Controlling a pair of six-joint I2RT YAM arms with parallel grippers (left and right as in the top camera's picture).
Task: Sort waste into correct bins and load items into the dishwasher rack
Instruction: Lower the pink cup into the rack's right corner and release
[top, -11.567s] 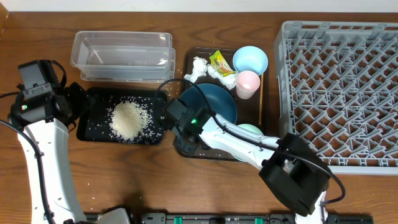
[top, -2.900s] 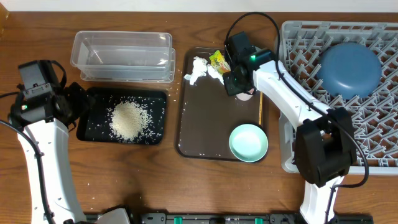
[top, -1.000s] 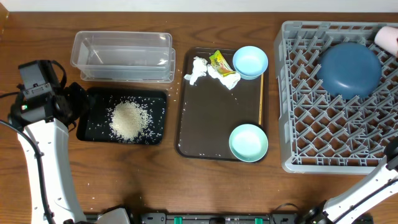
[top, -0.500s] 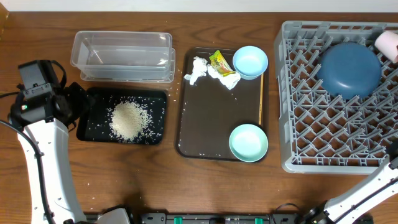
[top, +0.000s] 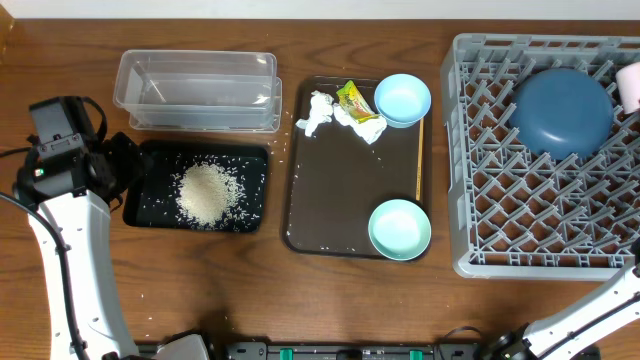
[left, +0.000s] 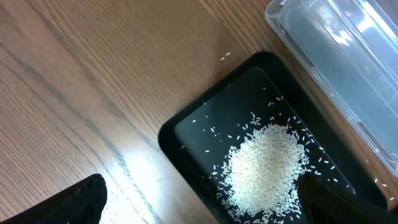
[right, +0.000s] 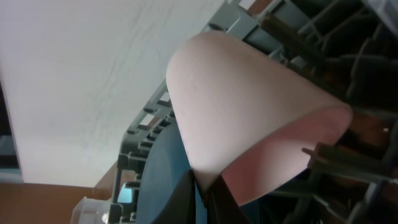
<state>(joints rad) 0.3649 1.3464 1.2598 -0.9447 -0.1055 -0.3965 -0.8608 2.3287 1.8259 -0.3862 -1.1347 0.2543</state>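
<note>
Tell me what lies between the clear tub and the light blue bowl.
In the overhead view, tissues and a wrapper lie there, on the brown tray.

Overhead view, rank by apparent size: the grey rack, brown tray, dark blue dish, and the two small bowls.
1. grey rack
2. brown tray
3. dark blue dish
4. mint-green bowl and light blue bowl: about the same, no ranking.

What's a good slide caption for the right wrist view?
Right gripper pinches the rim of the pale pink cup at the dishwasher rack, dark blue dish alongside.
</note>
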